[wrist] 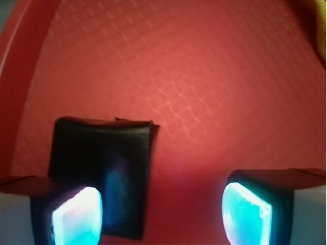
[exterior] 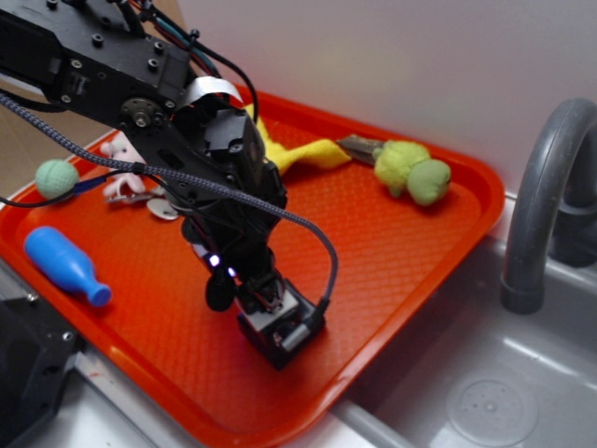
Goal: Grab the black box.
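Black box lies on the red tray against the left pad (off-centre); gripper hovers open. Judging the approach underway, centring precedes closing.

Black arm, visible screws, braided grey cable, cyan-lit pincer pads.

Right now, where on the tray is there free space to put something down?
The tray is bare between the gripper and the yellow-green plush. Also bare below the blue bottle. The far left corner is crowded.
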Controlling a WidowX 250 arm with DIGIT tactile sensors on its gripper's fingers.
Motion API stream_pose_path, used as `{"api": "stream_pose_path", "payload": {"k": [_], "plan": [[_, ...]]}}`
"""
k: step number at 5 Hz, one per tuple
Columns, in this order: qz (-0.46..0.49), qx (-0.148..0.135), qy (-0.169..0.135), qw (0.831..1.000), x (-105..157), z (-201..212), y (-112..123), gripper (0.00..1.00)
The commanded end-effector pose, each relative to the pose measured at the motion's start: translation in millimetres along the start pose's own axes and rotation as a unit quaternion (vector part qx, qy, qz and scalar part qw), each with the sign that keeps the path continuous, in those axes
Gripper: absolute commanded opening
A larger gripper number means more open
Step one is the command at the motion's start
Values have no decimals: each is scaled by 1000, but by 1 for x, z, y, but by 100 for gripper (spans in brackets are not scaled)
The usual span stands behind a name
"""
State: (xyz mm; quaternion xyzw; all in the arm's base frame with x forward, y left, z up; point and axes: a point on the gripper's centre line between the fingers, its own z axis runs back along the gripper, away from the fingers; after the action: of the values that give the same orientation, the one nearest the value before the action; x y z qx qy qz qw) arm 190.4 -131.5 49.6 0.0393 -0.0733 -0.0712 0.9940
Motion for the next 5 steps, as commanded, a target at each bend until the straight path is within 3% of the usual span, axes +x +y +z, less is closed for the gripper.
{"api": "stream_pose_path", "payload": {"k": [1, 3, 4, 5], "plan": [[-3, -64, 16, 998, 4, -18, -13, 100], [-32, -57, 25, 998, -12, -22, -31, 100], [-23, -54, 26, 998, -10, -18, -19, 0], [-7, -72, 14, 997, -5, 23, 14, 0]]}}
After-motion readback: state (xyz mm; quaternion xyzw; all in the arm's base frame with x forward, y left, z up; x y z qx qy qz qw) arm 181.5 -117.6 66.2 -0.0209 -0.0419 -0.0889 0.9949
